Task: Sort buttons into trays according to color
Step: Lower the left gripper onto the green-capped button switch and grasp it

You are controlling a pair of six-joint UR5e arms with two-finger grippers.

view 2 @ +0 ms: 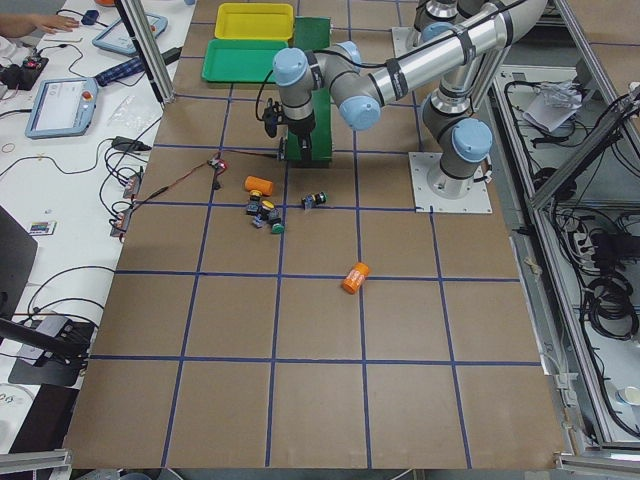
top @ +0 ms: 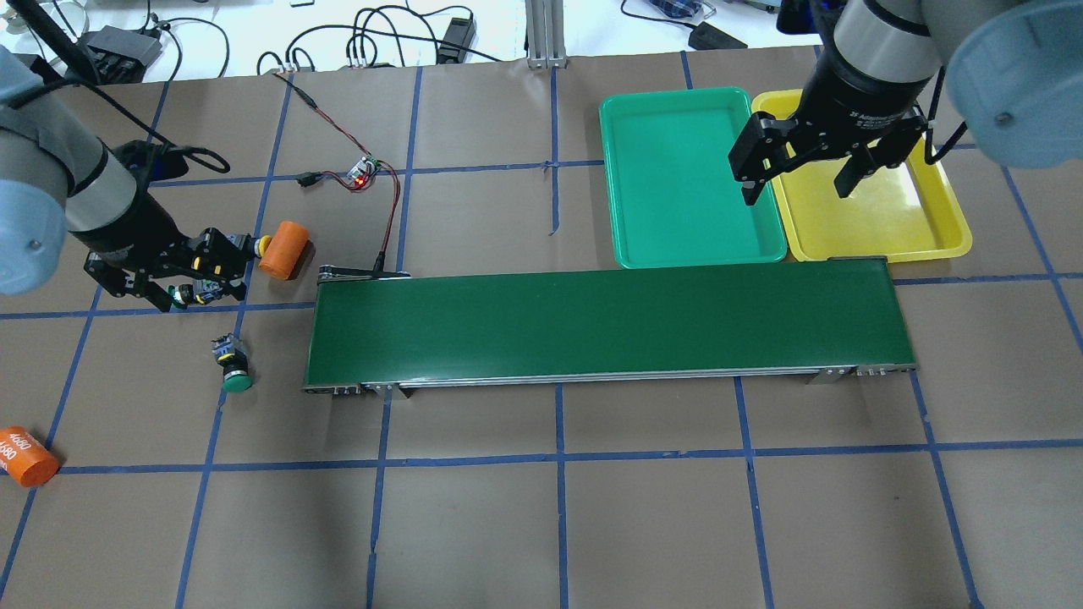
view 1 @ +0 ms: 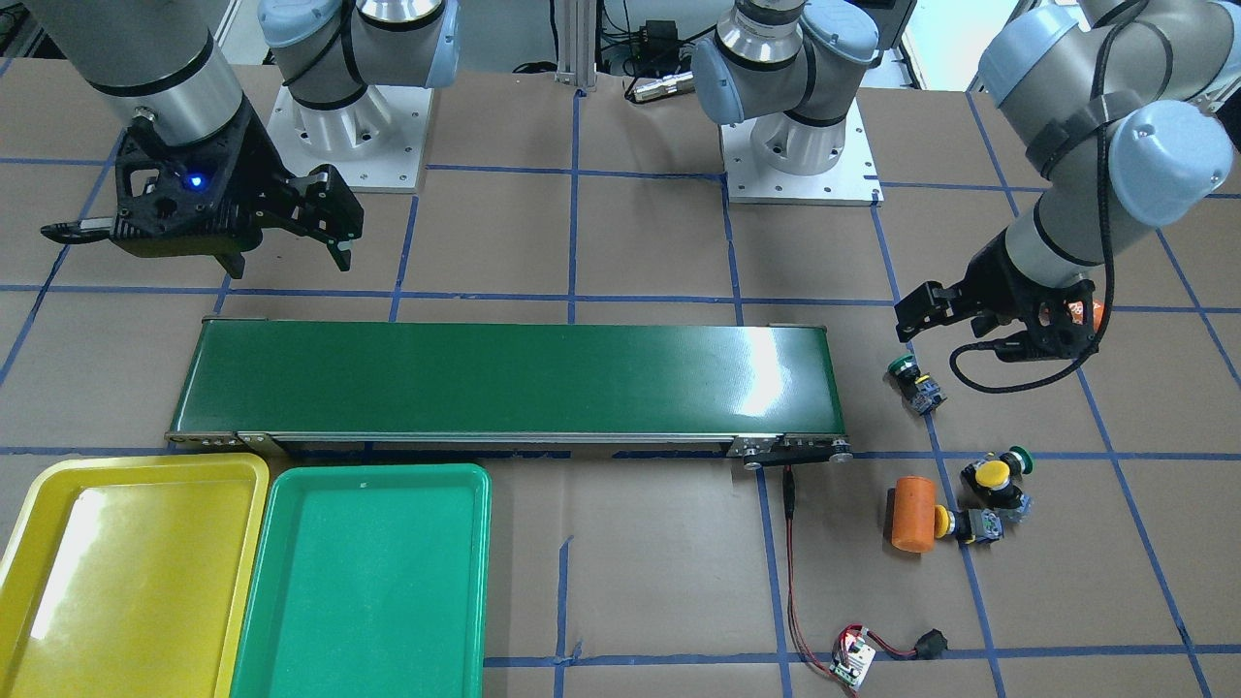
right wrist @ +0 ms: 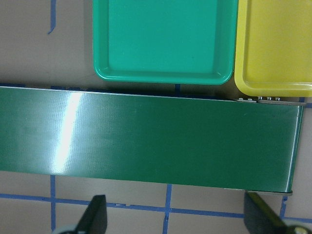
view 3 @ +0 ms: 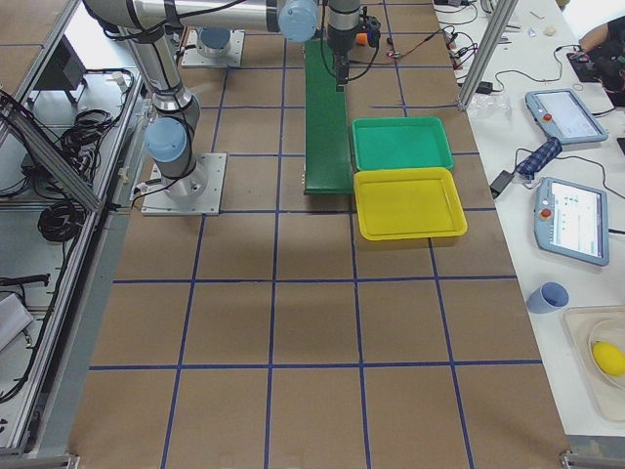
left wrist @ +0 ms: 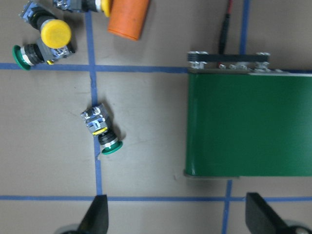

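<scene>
While hovering over the brown table (top: 541, 507) near the left edge of the overhead view, spread wide with nothing between the jaws: left gripper (left wrist: 178, 217). Just ahead of it, left of centre in the left wrist view, lying on its side across a blue tape line (left wrist: 93, 92): lone green button (left wrist: 102, 130), cap pointing to the lower right. Farther out, bunched in that view's upper left corner: yellow button (left wrist: 55, 33) with cap facing up, second green button (left wrist: 29, 54) on its side close against it, and second yellow button (left wrist: 80, 4), cut by the top edge, cap pressed to an orange cylinder (left wrist: 127, 17). Filling the right half of the same view: one end of the dark-green conveyor belt (view 1: 504, 378). Near the bottom edge of the front-facing view, right of centre: small white circuit board (view 1: 853, 661) with red and black wires. At the lower left edge of the overhead view, well apart from the rest: second orange cylinder (top: 25, 454) marked 4680. At the upper right of the overhead view, likewise spread wide and holding nothing: right gripper (top: 797, 190), raised above the table and overlapping the adjoining rims of the two trays. In the lower left of the front-facing view, side by side just beside the belt: yellow tray (view 1: 136, 582) at the far left, green tray (view 1: 368, 582) to its right, both well apart from all four buttons.
</scene>
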